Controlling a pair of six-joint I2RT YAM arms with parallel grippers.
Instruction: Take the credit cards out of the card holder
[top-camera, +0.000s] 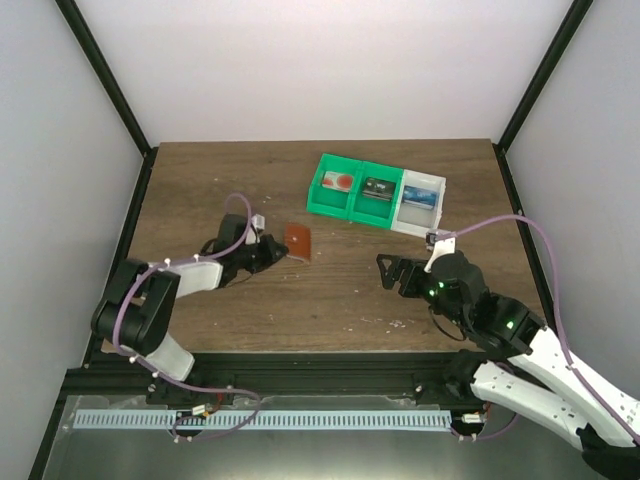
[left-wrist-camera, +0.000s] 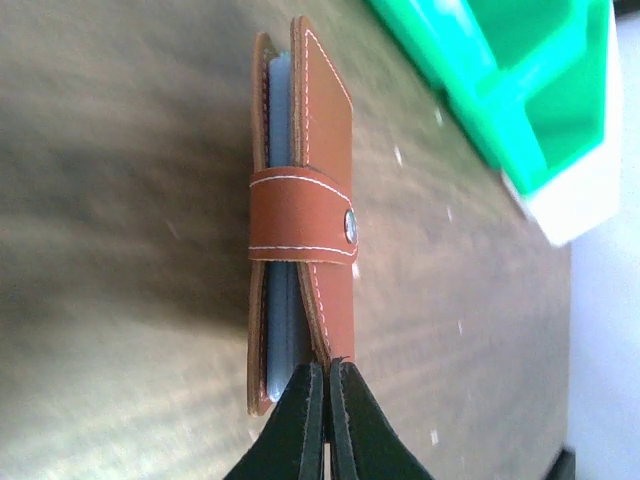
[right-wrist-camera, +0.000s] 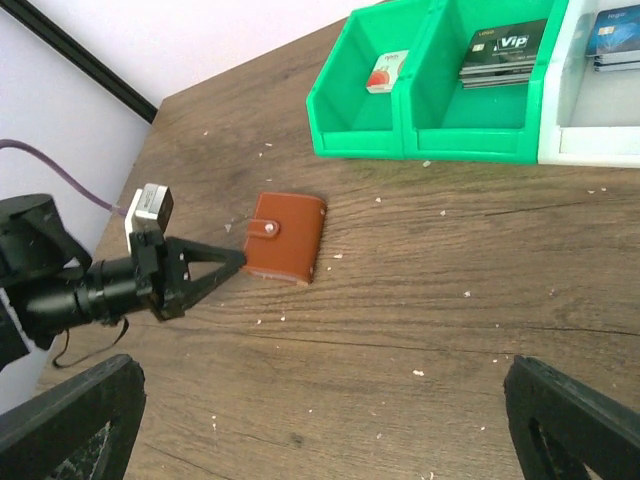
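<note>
Opening step barely begun: card holder (top-camera: 298, 241) held up off the worktop (top-camera: 330, 300), left of centre, snap strap (left-wrist-camera: 300, 215) fastened.

Left pincer (left-wrist-camera: 328, 375) pinched tight on the holder's near edge. Right pincer (top-camera: 385, 272) spread wide, well apart to the right. Next, most likely: pop the snap, fold the cover back, steady with one arm, draw with the other. No credit cards visible inside, only grey-blue pocket edges. Beyond, green bins (right-wrist-camera: 420, 140) and white bin (right-wrist-camera: 590, 145) holding loose cards (right-wrist-camera: 505, 50); nothing in the way.
</note>
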